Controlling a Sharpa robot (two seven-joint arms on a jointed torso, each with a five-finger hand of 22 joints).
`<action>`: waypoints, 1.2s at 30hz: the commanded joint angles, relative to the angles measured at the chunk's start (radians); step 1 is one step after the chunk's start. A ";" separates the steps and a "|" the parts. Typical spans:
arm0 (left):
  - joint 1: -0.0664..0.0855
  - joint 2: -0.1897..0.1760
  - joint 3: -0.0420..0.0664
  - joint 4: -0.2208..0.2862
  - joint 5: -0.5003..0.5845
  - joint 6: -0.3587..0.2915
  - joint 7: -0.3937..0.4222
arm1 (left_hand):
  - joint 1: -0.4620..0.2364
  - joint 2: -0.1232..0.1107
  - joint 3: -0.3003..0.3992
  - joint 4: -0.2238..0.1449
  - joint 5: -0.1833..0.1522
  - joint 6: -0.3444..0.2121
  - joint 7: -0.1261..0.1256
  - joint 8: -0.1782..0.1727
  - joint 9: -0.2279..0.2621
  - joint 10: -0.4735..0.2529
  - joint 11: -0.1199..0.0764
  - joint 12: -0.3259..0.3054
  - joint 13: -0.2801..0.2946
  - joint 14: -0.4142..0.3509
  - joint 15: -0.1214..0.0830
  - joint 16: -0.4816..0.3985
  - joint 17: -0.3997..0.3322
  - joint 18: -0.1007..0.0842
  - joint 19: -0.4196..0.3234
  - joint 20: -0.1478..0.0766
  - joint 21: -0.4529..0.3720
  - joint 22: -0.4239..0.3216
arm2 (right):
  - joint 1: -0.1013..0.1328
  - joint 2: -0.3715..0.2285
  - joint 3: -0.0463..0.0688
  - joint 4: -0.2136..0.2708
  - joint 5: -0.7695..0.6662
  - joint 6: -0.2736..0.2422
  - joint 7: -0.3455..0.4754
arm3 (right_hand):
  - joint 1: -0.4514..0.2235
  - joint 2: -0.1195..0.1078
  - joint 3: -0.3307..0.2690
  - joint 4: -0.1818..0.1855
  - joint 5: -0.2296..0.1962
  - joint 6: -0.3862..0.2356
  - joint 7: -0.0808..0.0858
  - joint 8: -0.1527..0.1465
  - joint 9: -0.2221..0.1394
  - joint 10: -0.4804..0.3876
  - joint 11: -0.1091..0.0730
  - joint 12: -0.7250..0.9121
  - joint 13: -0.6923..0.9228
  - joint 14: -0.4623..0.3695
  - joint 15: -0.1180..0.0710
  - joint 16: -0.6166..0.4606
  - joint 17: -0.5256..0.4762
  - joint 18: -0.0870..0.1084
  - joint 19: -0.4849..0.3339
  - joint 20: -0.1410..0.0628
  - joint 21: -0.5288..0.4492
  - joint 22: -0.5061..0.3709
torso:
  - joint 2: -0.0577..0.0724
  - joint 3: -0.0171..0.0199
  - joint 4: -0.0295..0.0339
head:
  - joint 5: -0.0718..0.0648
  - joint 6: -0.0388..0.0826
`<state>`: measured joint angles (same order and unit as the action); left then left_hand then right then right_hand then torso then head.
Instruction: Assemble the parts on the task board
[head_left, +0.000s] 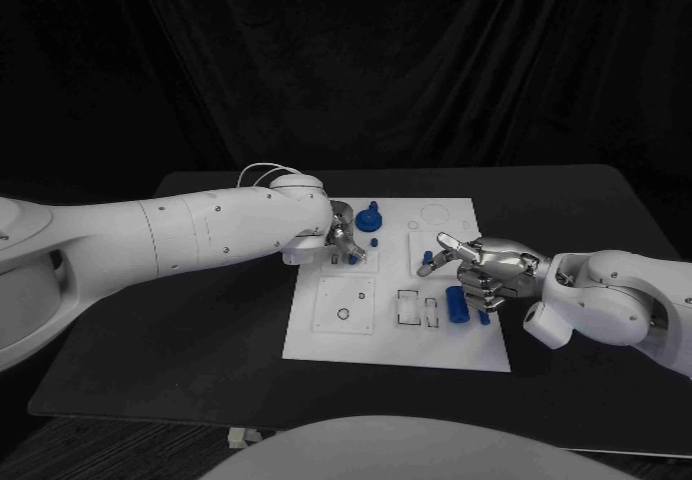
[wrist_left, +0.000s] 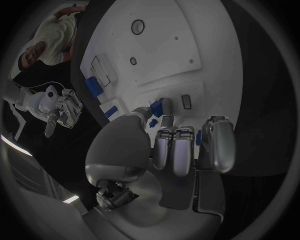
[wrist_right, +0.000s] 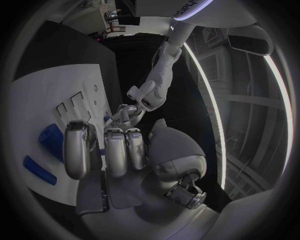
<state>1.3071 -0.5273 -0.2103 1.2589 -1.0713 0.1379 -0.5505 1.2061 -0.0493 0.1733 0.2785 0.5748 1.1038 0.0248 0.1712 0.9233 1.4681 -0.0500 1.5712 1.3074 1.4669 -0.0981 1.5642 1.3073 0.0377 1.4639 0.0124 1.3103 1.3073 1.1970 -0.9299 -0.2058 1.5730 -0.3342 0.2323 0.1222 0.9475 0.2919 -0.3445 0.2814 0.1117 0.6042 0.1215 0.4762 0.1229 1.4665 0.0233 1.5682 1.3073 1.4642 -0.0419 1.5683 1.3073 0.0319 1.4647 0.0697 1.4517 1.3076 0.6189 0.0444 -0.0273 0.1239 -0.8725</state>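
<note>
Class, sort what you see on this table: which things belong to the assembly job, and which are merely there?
Belonging to the job:
- task board
- blue parts on it, such as the blue cylinder and the blue knob-shaped part
- left hand, at a small blue part
- right hand, over the board

Merely there:
- black table
- dark curtain behind

A black table (head_left: 216, 330) stands before a dark curtain (head_left: 433, 90) that hangs across the whole background behind it
</note>
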 joint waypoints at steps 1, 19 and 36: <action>-0.003 -0.004 -0.001 0.002 0.011 -0.010 0.023 | 0.026 -0.010 0.046 -0.004 -0.002 -0.005 -0.007 -0.006 0.003 0.103 -0.004 0.000 0.263 0.104 -0.005 0.007 0.263 0.012 0.041 -0.002 -0.009 0.196 | -0.003 0.000 0.000 0.000 -0.001 0.013 -0.016 | 0.000 -0.001 0.007 0.000 0.005 -0.006 0.002 0.006 -0.002 0.104 0.004 0.003 0.263 0.099 0.006 -0.007 0.240 0.005 0.023 0.005 -0.003 0.208 | 0.000 0.0000 -0.0001 | 0.001 0.000; -0.003 -0.018 -0.001 0.004 0.011 -0.009 0.022 | 0.020 -0.053 0.129 0.001 -0.060 -0.004 -0.006 -0.006 0.009 0.103 -0.003 0.000 0.263 0.104 -0.004 0.007 0.263 0.013 0.041 -0.003 -0.013 0.196 | -0.003 0.001 0.000 -0.001 -0.001 0.016 -0.020 | 0.000 -0.001 0.007 0.000 0.005 -0.006 0.002 0.006 -0.002 0.104 0.004 0.003 0.263 0.099 0.006 -0.007 0.240 0.005 0.023 0.005 -0.003 0.208 | 0.000 0.0002 0.0000 | 0.003 0.000; -0.003 -0.011 -0.001 -0.006 0.011 0.005 0.012 | -0.204 -0.029 -0.016 0.013 -0.481 -0.003 0.009 -0.028 -0.003 0.103 0.010 0.000 0.263 0.104 0.007 0.007 0.263 0.013 0.043 0.007 -0.019 0.196 | -0.004 0.000 0.000 0.000 -0.001 0.019 -0.021 | -0.002 -0.001 0.008 0.002 0.004 -0.006 0.002 0.006 -0.003 0.104 0.005 0.003 0.263 0.099 0.006 -0.007 0.241 0.005 0.022 0.006 -0.003 0.207 | 0.000 0.0002 -0.0001 | 0.003 0.000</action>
<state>1.3062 -0.5413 -0.2123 1.2530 -1.0663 0.1338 -0.5411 1.0099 -0.0784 0.1657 0.2908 0.1049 1.1009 0.0286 0.1480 0.9220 1.4646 -0.0462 1.5713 1.3074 1.4668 -0.0981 1.5643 1.3073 0.0376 1.4639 0.0124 1.2966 1.3073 1.1960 -0.9297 -0.2058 1.5710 -0.3343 0.2375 0.1143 0.9475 0.2918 -0.3417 0.2842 0.1116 0.6043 0.1215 0.4762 0.1208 1.4665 0.0233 1.5682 1.3073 1.4642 -0.0419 1.5683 1.3074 0.0316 1.4647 0.0697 1.4517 1.3073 0.6189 0.0445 -0.0273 0.1259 -0.8725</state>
